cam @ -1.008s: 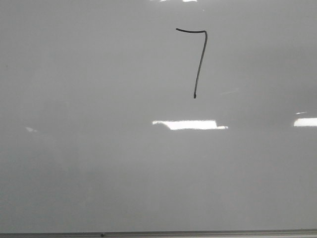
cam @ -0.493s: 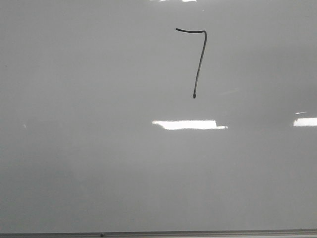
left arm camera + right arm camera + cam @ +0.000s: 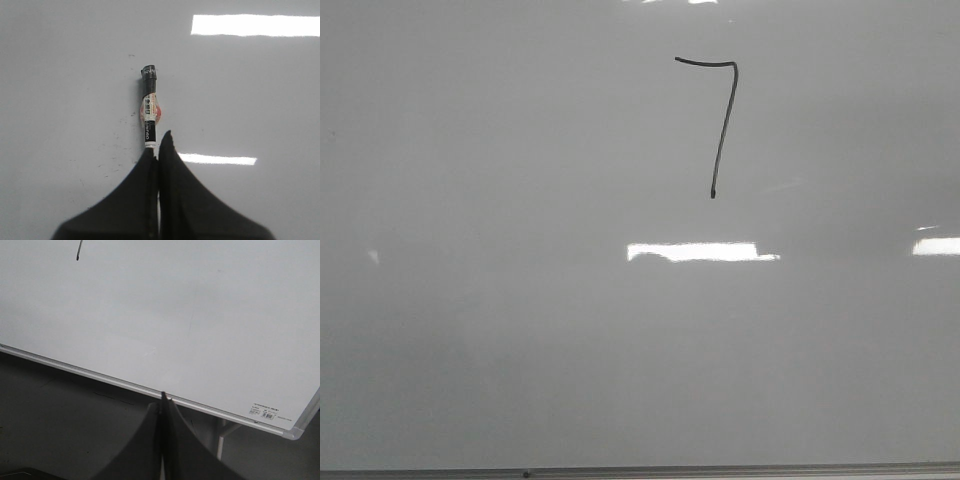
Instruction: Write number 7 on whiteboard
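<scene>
The number 7 (image 3: 722,118) is a thin black line on the whiteboard (image 3: 520,330), upper middle in the front view. The end of its downstroke shows in the right wrist view (image 3: 78,254). No arm shows in the front view. My left gripper (image 3: 159,142) is shut and empty; a black-and-white marker (image 3: 149,107) lies on the board past the fingertips. My right gripper (image 3: 162,396) is shut and empty, above the board's grey edge strip (image 3: 125,384).
Bright rectangular glare patches (image 3: 700,251) lie on the board. The board's edge strip (image 3: 640,470) runs along the near side. A corner with a small label (image 3: 265,412) and dark floor (image 3: 60,420) show in the right wrist view.
</scene>
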